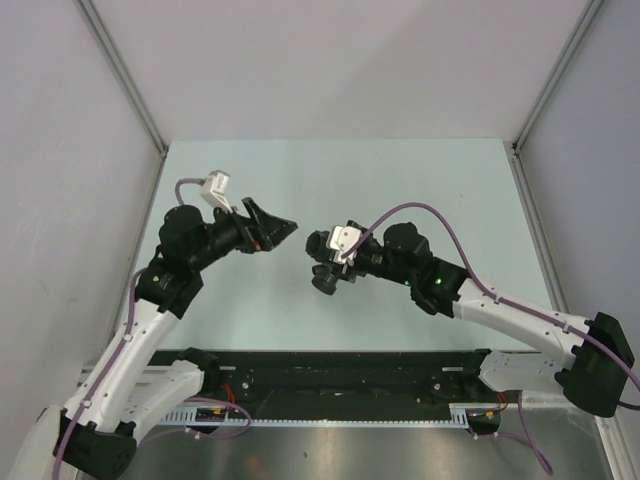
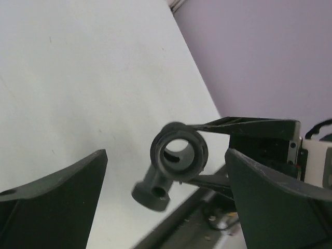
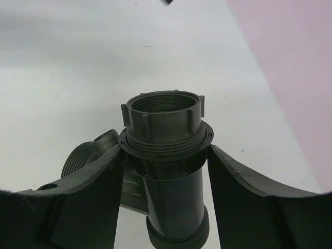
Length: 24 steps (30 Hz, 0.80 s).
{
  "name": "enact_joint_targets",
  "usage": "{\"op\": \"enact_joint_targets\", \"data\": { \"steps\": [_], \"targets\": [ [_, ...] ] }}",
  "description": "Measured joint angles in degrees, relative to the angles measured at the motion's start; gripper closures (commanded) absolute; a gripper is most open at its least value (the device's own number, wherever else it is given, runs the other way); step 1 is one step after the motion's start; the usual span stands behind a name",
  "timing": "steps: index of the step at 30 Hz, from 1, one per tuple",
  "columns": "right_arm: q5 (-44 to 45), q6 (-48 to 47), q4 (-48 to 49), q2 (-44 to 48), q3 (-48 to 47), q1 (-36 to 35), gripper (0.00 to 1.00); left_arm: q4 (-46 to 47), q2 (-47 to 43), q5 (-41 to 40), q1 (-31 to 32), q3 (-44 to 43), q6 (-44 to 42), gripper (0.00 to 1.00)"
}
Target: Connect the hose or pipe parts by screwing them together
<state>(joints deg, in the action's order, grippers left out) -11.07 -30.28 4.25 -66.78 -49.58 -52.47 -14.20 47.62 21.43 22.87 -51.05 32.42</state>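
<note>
Clamped in the right tool (image 3: 165,155), just below its ribbed threaded collar (image 3: 165,111): dark grey Y-branched plastic pipe fitting (image 3: 174,197), off the pale table (image 1: 400,180). Spread wide, empty: left tool (image 1: 272,228), fitting's round mouth dead ahead. Centre on collar axis, close squarely on ribs, turn gently, avoid cross-threading.

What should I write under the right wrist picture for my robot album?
Right pincer gripping a branched grey pipe fitting, its threaded mouth facing out over the pale table.
</note>
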Motion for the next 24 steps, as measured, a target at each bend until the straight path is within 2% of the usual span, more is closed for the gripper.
{"op": "enact_joint_targets", "data": {
  "steps": [5,10,19,24],
  "targets": [
    [4.8,-2.1,2.2,0.3,0.1,-1.9,1.0,0.1,0.5,5.0,-4.6,4.0,21.5,0.02],
    [8.2,-4.4,2.5,0.2,0.1,-4.5,1.0,-0.2,1.5,9.2,-4.6,6.1,34.6,0.03],
    [11.2,-7.1,4.3,-1.7,0.1,-7.7,1.0,0.0,3.9,11.7,-4.2,7.2,41.3,0.04],
    [12.1,-7.9,4.6,-2.4,0.1,-8.5,1.0,-0.1,6.1,12.0,-2.7,7.2,42.6,0.09]
  ]
}}
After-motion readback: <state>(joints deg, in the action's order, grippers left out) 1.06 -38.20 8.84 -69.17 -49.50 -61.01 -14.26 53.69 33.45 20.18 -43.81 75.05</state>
